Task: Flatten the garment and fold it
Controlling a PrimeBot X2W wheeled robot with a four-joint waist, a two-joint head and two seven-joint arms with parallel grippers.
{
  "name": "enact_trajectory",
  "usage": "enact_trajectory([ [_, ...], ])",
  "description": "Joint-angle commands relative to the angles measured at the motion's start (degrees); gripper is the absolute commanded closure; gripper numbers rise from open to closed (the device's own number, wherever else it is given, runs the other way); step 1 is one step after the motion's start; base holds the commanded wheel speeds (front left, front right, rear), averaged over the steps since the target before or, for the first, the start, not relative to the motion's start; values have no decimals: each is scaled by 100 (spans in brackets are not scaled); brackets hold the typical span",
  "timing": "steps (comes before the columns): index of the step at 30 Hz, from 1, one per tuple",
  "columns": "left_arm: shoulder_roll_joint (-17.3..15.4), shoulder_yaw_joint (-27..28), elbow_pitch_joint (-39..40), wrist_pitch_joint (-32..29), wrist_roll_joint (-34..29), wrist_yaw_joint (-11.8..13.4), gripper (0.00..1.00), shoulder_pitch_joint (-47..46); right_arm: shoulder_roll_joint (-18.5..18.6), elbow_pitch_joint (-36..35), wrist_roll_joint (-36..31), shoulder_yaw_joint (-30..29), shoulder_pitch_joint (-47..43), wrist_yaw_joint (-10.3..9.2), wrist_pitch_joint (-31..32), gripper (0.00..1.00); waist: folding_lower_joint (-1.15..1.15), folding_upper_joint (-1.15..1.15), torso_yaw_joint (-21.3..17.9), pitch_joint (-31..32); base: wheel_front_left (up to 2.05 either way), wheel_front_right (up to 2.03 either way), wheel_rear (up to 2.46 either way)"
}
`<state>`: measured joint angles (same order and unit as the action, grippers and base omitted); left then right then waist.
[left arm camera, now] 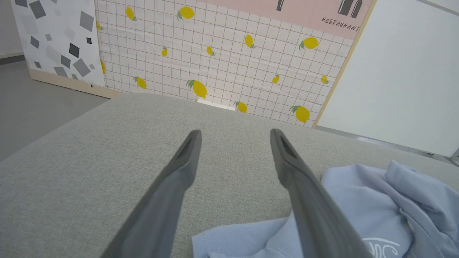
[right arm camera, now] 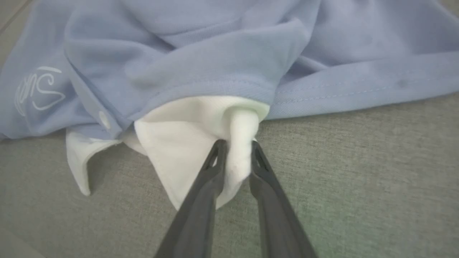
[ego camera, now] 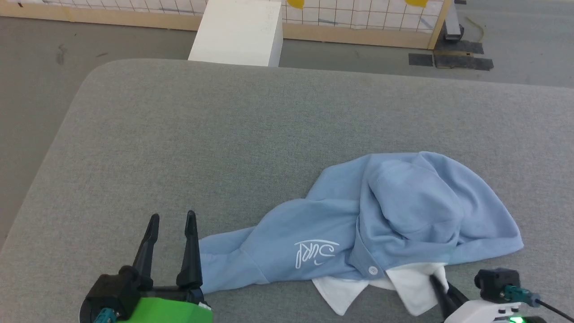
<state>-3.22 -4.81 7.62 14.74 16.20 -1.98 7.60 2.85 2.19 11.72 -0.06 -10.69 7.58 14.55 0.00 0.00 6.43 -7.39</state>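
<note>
- Grey upholstered surface (ego camera: 179, 134) carries the crumpled light blue polo shirt (ego camera: 403, 211) at its near right.
- Right gripper (right arm camera: 237, 145) is clamped on a bunched fold of the white collar (right arm camera: 179, 143).
- Left gripper (ego camera: 172, 216) has its jaws apart and empty, just beside the shirt.

"RESTAURANT" printed on pink wall panel (left arm camera: 304, 10), white script logo (ego camera: 316, 253) on garment (ego camera: 403, 211), unreadable

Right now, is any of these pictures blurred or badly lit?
Head view: even soft light, sharp, only a faint shadow under the shirt. Left wrist view: the left gripper looks soft near the lens, the lemon wall beyond is clear. Right wrist view: slightly soft overall, the shirt looks more violet, the white collar bright but not washed out.
</note>
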Motion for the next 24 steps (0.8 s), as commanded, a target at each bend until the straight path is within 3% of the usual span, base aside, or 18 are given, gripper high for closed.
enact_trajectory([
  [1, 30, 13, -23, 26, -10, -28, 0, 27, 3, -25, 11, -50, 120, -9, -89, 100, 0, 0, -10, 25, 0, 0, 0],
  [9, 33, -117, -37, 26, 166, 51, 0, 37, 24, -1007, -237, -45, 762, -9, 139, 100, 0, 0, -71, 71, 0, 0, 0],
  [14, 34, -226, -58, 26, 228, 81, 0, -30, 455, -1720, -134, 129, 1870, -9, 755, 100, 0, 0, -83, 8, 0, 0, 0],
  [17, 34, -318, -99, 26, 244, 72, 0, -102, 807, -1850, 4, 275, 2712, -9, 1110, 100, 0, 0, -19, -55, 0, 0, 0],
  [24, 34, -381, -166, 26, 291, 102, 0, -194, 1032, -1766, 257, 689, 3942, -9, 1462, 100, 0, 0, 151, -185, 0, 0, 0],
])
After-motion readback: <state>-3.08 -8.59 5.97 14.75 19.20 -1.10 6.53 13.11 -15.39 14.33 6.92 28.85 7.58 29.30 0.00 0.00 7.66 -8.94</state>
